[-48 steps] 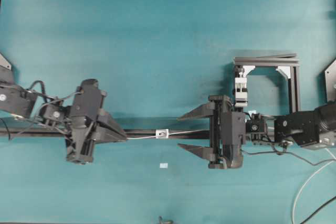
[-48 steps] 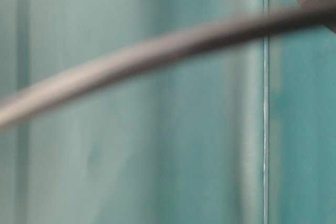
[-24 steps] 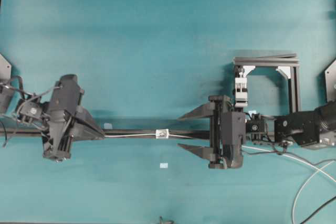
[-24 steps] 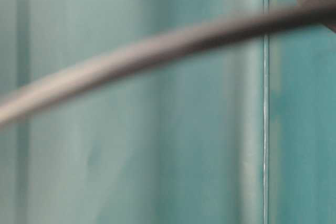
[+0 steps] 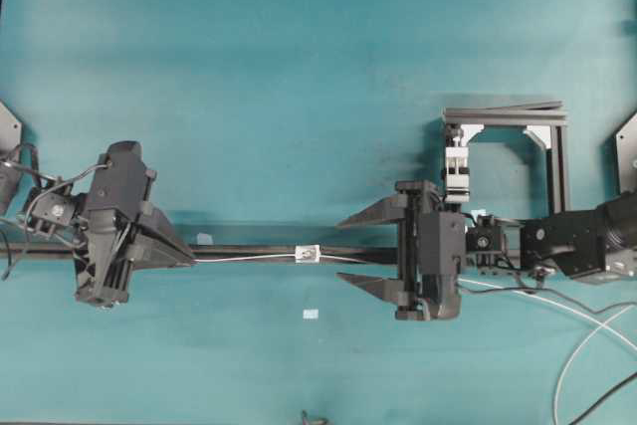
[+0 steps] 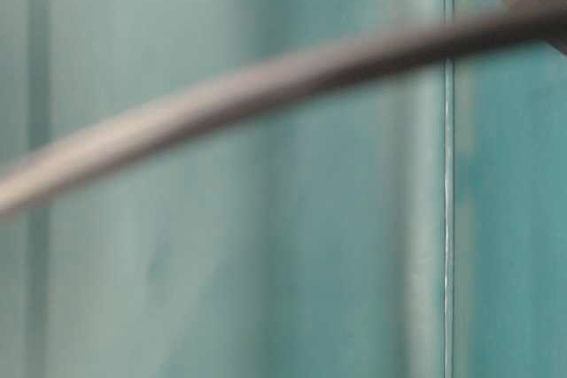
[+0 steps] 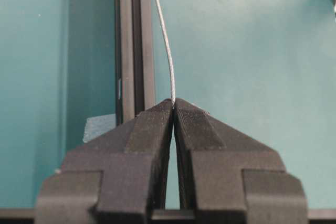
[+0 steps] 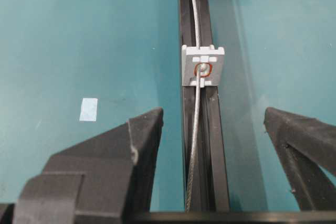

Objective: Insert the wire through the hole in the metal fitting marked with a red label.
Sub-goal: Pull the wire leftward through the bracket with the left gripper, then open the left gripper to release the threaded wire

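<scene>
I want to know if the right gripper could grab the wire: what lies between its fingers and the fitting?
In the right wrist view, only the wire and black rail run from the fitting toward the open right gripper.

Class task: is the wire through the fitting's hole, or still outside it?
Through. The wire enters the hole in the metal fitting and continues beyond it.

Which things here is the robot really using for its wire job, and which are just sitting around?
For the job:
- the wire, passing through the hole
- the metal fitting
- the hole, ringed in red
- the left end effector, shut on the wire
- the right end effector, open

Just lying about:
- pale tape square
- black rail
- black frame
- white cable
</scene>
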